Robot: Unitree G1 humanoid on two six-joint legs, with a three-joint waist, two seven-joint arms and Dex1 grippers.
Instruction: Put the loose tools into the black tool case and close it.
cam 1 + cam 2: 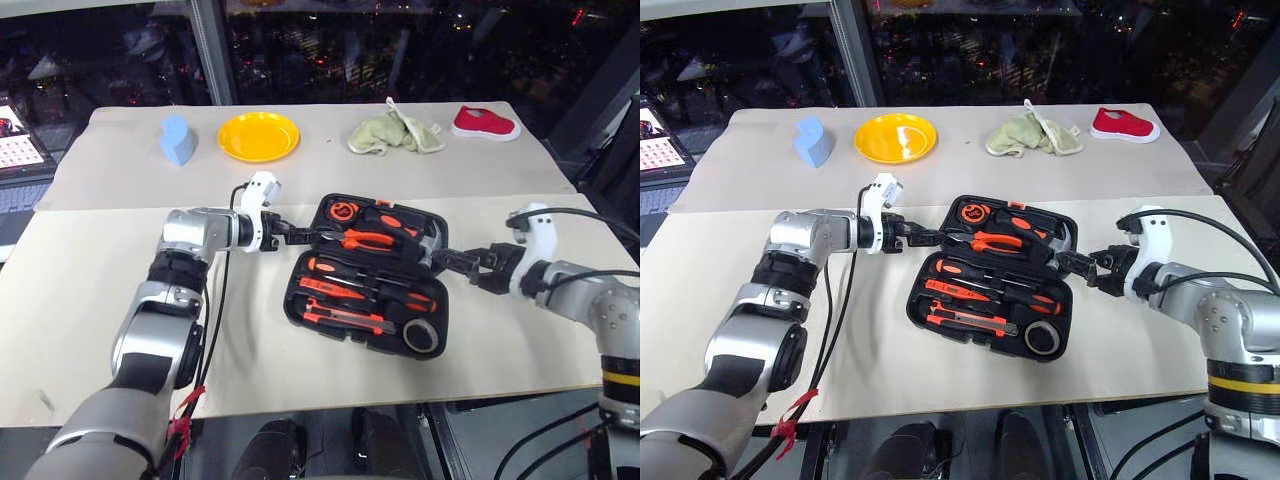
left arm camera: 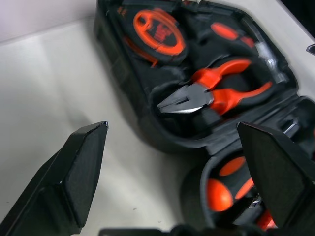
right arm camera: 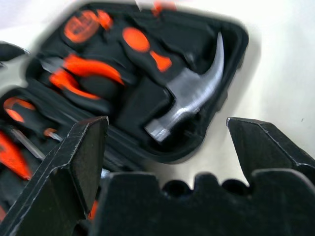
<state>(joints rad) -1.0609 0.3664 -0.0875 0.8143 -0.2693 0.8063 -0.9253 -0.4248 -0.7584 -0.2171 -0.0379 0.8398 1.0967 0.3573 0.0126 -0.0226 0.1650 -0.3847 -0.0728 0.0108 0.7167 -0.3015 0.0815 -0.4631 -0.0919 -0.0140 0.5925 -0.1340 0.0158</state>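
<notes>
On the near half of a pale beige table [image 1: 90, 300], the black moulded plastic tool case [image 1: 373, 275] is seen lying fully open, its two halves flat and side by side. The near half is filled with two orange-and-black-handled screwdrivers [image 1: 345, 272], an orange-black utility knife [image 1: 345, 318] along the front edge, and a small black tape roll [image 1: 423, 336] at the near right corner; a slim orange tester screwdriver cannot be told apart from the rest. The far half is occupied by orange-handled pliers [image 2: 211, 96], a round orange tape measure [image 2: 158, 33] and a steel-headed hammer [image 3: 189, 101].

Both grippers are held at the far half of the case, one at each end. The left gripper [image 1: 300, 234] is pointed at its left end, fingers spread wide and closed on nothing — contact with the rim cannot be told. The right gripper [image 1: 455, 261] is pointed at its right end, near the hammer head, fingers likewise spread wide and empty.

Along the far edge of the table, well apart from the case, four things are set in a row: a light blue block-like object [image 1: 178, 139], a round yellow plate [image 1: 259, 136], a crumpled pale green cloth [image 1: 394, 132] and a small red shoe [image 1: 485, 123].
</notes>
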